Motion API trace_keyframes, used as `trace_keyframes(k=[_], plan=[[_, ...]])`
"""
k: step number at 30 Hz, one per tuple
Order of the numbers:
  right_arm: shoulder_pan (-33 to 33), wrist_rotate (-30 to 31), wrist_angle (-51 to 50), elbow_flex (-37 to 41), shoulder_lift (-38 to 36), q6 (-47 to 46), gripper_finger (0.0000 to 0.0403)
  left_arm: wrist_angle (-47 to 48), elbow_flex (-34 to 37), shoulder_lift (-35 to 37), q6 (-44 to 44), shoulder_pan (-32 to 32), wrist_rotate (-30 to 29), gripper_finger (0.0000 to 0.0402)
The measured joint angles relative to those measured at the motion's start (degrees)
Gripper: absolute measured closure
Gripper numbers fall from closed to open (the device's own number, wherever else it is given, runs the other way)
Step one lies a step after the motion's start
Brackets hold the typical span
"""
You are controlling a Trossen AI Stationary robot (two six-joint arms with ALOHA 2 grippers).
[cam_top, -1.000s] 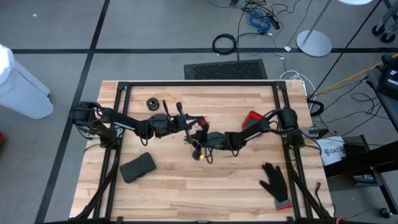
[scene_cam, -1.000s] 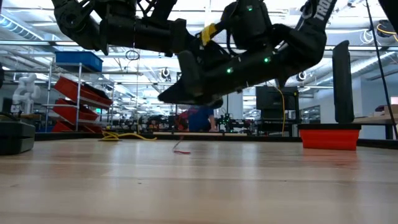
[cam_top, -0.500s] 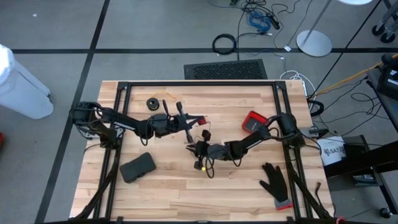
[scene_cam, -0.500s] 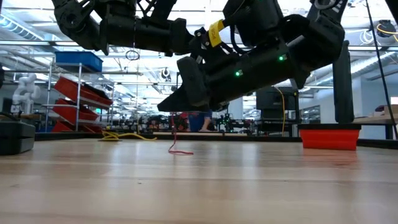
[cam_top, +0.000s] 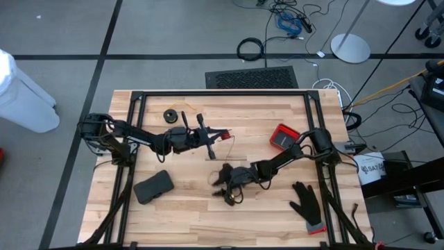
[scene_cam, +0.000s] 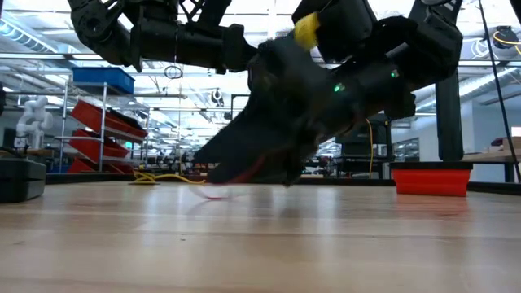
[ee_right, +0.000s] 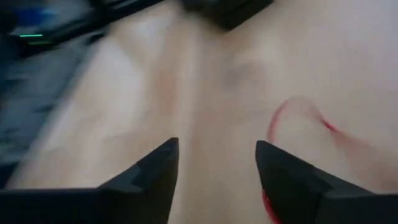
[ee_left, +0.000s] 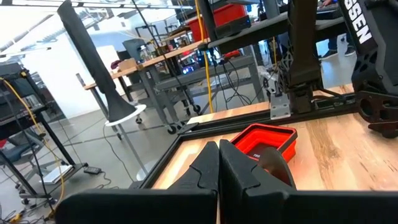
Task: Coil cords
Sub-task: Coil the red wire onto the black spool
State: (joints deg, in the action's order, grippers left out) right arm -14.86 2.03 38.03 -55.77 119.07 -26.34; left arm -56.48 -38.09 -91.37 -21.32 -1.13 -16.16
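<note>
Red cord [ee_right: 280, 121] on table [cam_top: 277, 208] near centre, just ahead of right gripper [cam_top: 223, 186], fingers [ee_right: 155, 171] spread wide, nothing between. Left gripper [cam_top: 216, 135] mid-table, pressed together, red cord end at tip.

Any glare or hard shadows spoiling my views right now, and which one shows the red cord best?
High view: even light, only a soft shadow under the right gripper. Low view: bright ceiling lights behind leave both arms as dark shapes. Right wrist view: no glare, and the red cord lies plain on the wood ahead of the open fingers. Left wrist view: evenly lit, left gripper shut.
</note>
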Motion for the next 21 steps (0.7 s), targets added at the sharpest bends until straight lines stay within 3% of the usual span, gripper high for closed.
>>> trace_keyframes(k=[3,8,21], plan=[[-1.71,-6.86,-0.35,0.00,0.00,-4.07,0.0188,0.01,0.00,0.00,0.02,0.02,0.00,0.0401],[-5.03,-12.22,-2.03,0.00,-0.44,-8.85,0.0198,0.05,0.00,0.00,0.04,0.02,-0.20,0.0401],[-11.58,-11.32,-10.90,-0.26,-1.94,-17.06,0.0215,0.12,0.00,0.00,0.07,0.02,-0.17,0.0401]])
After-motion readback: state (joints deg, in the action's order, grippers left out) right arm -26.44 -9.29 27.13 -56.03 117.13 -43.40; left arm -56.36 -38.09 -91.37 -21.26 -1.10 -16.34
